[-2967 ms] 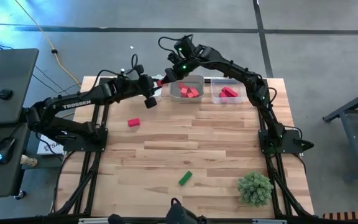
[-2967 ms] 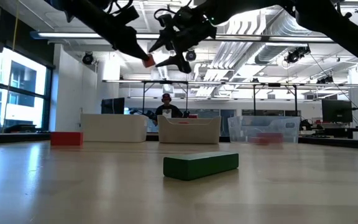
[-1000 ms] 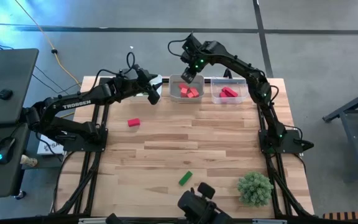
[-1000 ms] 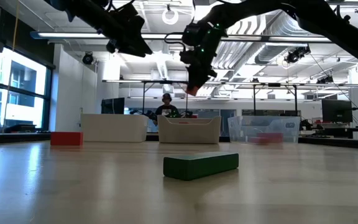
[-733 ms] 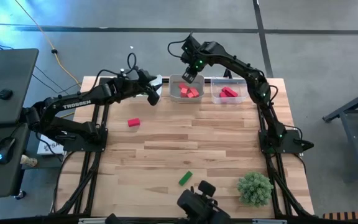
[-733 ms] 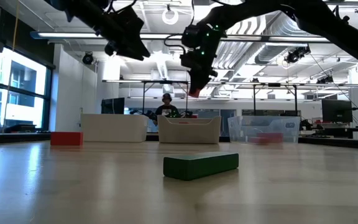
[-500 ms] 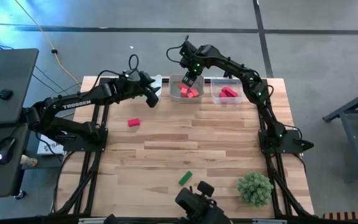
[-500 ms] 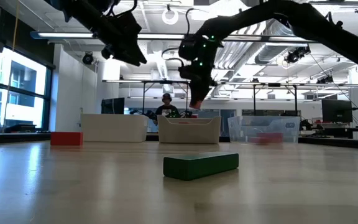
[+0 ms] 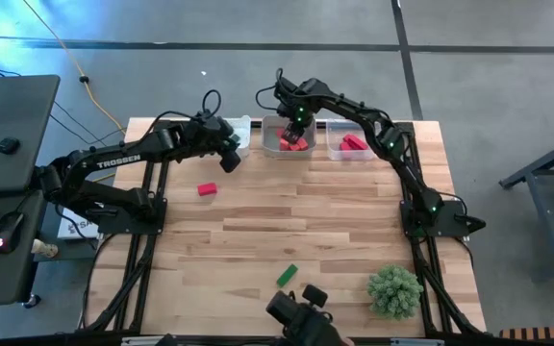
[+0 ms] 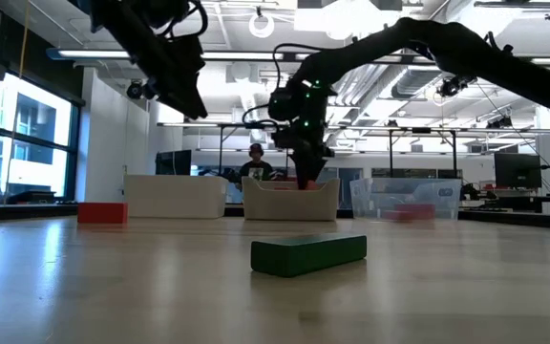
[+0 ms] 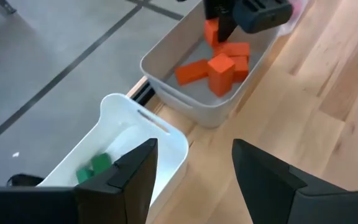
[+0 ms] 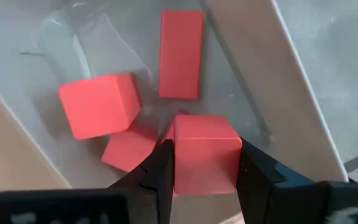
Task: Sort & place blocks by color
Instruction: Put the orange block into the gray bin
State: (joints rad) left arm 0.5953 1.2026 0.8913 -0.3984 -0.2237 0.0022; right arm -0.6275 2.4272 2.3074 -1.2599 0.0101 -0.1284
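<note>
Over the middle tray (image 9: 308, 128), the grey one of three along the table's far edge, we find the right gripper (image 9: 295, 131) lowered inside the rim and clamped on a salmon cube (image 12: 205, 153); the right wrist view shows both fingers (image 12: 164, 168) pressed flat to the cube's two sides

Step in hand, as we judge it: delivery of this cube to its colour group. Four like-coloured blocks already lie on the tray floor just under and beyond the held cube: another cube (image 12: 99, 104), a bar (image 12: 181, 53) and two pieces partly hidden beneath (image 12: 127, 148)

Next move, we reckon, calls only for the fingers to part and let the cube drop among its fellows, then a lift straight up clear of the tray wall. Risk looks small; the cube may land on the pile and lean

Left gripper (image 9: 229, 154) hangs above the table beside the middle tray, toward the white tray (image 11: 138, 143); its fingers (image 11: 135, 174) stand apart with nothing between them. A green block (image 11: 95, 165) sits in the white tray

Still unsorted, well away from the middle tray: a red block (image 9: 207, 190) on the wood below the left arm, and a green bar (image 9: 287, 276) toward the table's near edge. The clear tray (image 9: 339, 152) on the middle tray's other side holds red pieces (image 9: 354, 143)

Bushy green ball (image 9: 394, 289) sits at the near right corner, untouched
</note>
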